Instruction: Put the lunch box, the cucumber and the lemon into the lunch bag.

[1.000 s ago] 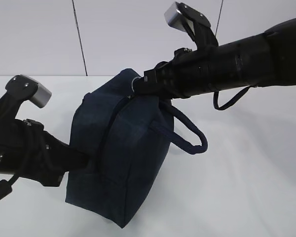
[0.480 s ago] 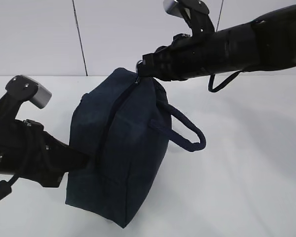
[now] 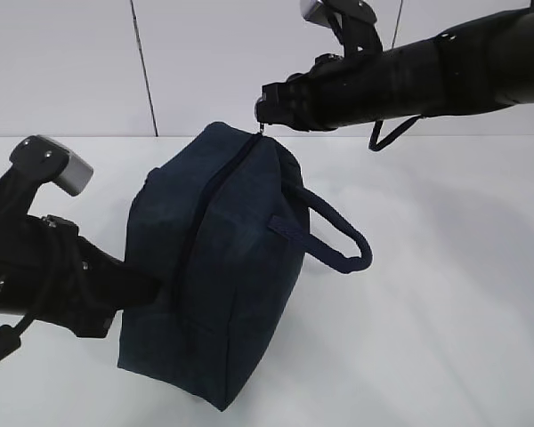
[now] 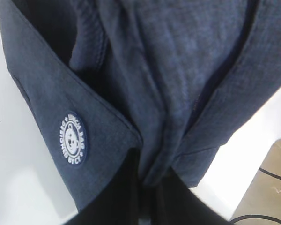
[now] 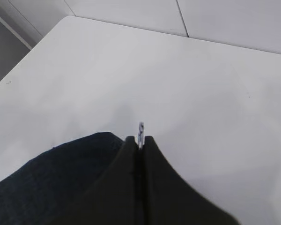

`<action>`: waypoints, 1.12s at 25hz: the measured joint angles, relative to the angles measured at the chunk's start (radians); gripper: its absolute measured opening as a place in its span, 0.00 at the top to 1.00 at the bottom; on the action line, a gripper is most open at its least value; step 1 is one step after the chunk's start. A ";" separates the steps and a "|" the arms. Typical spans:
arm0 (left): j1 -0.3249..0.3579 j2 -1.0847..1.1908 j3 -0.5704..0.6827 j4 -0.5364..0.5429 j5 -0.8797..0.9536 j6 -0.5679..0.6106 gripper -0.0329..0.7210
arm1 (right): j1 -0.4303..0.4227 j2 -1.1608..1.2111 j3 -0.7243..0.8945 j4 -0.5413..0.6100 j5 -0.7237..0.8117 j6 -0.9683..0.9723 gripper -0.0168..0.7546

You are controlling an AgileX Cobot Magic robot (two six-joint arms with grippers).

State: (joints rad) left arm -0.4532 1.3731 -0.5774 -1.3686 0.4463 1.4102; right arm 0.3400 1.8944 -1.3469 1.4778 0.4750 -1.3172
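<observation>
R gripper [image 3: 263, 114]: jaws pressed together, pinching the small metal ring pull [image 5: 141, 131] of the zipper. In the R wrist view the two black fingers [image 5: 126, 173] meet w/ no gap and only a sliver of the ring sticks out past their tips. The gripper sits just above the top corner of the boxy dark navy fabric lunch bag [image 3: 218, 267], w/ the pull hanging between it and the bag's peak. The R arm comes in from the right of the bag, well clear of the table.

L gripper [image 4: 147, 187]: jaws closed on a fold of the bag's navy fabric, which bunches into the dark gap between the fingers in the L wrist view. In the exterior view it meets the bag low on its left side, tips visible in front of the cloth.

The bag rests on the white table [image 3: 445, 294], tilted, its top corner drawn up toward the R gripper. The dark zipper line [image 3: 205, 209] runs from that corner down the bag's front-left face; looks shut along the visible length. A navy strap handle [image 3: 334, 236] loops out to the bag's right. A small round white logo patch [image 4: 73, 139] sits on the bag's side panel, seen only by the L wrist cam, left of the pinched fold.

Cucumber, lemon, lunch box: cannot tell where they are.
</observation>
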 joint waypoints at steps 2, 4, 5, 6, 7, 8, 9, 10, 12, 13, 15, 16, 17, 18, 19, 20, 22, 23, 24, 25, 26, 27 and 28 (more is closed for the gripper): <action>0.000 0.000 0.000 0.001 -0.004 0.000 0.96 | -0.002 0.025 -0.023 0.000 0.000 0.000 0.97; 0.000 0.000 0.000 0.001 -0.010 0.000 0.96 | -0.002 0.050 -0.041 0.000 -0.002 0.000 0.97; 0.000 0.000 0.000 0.002 -0.012 0.000 0.96 | -0.004 0.060 -0.045 0.000 -0.002 0.000 0.97; 0.000 0.000 0.000 0.002 -0.019 0.000 0.96 | -0.006 0.069 -0.048 0.000 -0.002 0.000 0.97; 0.000 0.000 0.000 0.002 -0.023 0.000 0.96 | -0.008 0.077 -0.048 -0.002 -0.004 0.000 0.97; 0.000 0.000 0.000 0.002 -0.030 0.000 0.96 | -0.015 0.084 -0.048 -0.004 -0.004 0.000 0.97; 0.000 0.000 0.000 0.002 -0.038 0.000 0.96 | -0.020 0.089 -0.048 -0.009 -0.004 0.000 0.97; 0.000 0.000 0.000 0.002 -0.047 0.000 0.96 | -0.028 0.094 -0.048 -0.011 0.004 0.000 0.97; 0.000 0.000 0.000 0.003 -0.075 0.000 0.96 | -0.049 0.104 -0.050 -0.025 0.031 0.000 0.97; 0.000 0.000 0.000 0.003 -0.093 0.000 0.96 | -0.059 0.109 -0.050 -0.036 0.052 0.000 0.97; 0.000 0.000 0.000 0.003 -0.129 0.000 0.96 | -0.078 0.117 -0.050 -0.069 0.099 0.000 0.97; 0.000 0.000 0.000 0.003 -0.148 0.001 0.96 | -0.084 0.122 -0.052 -0.085 0.131 0.000 0.97; 0.000 0.000 0.000 0.003 -0.162 0.001 0.96 | -0.091 0.129 -0.054 -0.104 0.164 0.000 0.97; 0.000 0.000 0.000 0.003 -0.179 0.001 0.96 | -0.100 0.138 -0.056 -0.125 0.191 0.000 0.97; 0.000 0.002 0.000 0.001 -0.193 0.001 0.96 | -0.102 0.144 -0.058 -0.143 0.222 0.000 0.97; 0.000 0.004 0.000 0.001 -0.208 0.001 0.96 | -0.106 0.149 -0.058 -0.167 0.244 0.000 0.97; 0.000 0.016 0.000 -0.016 -0.235 0.001 0.96 | -0.108 0.161 -0.058 -0.226 0.267 0.000 0.97; 0.000 0.024 0.000 -0.030 -0.247 0.002 0.96 | -0.108 0.162 -0.058 -0.252 0.273 0.000 0.97; 0.000 0.031 0.000 -0.043 -0.257 0.002 0.96 | -0.108 0.164 -0.058 -0.284 0.277 0.000 0.97; 0.000 0.043 0.000 -0.058 -0.267 0.002 0.96 | -0.110 0.164 -0.058 -0.315 0.281 0.000 0.97; 0.000 0.054 0.000 -0.069 -0.277 0.002 0.96 | -0.112 0.164 -0.058 -0.336 0.286 0.000 0.97; 0.000 0.063 0.000 -0.081 -0.286 0.002 0.96 | -0.112 0.164 -0.058 -0.356 0.295 0.000 0.97; 0.000 0.073 0.000 -0.093 -0.294 0.003 0.96 | -0.113 0.164 -0.058 -0.372 0.299 0.000 0.97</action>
State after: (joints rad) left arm -0.4532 1.4460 -0.5774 -1.4617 0.1523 1.4133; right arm 0.2271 2.0589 -1.4046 1.1056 0.7736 -1.3172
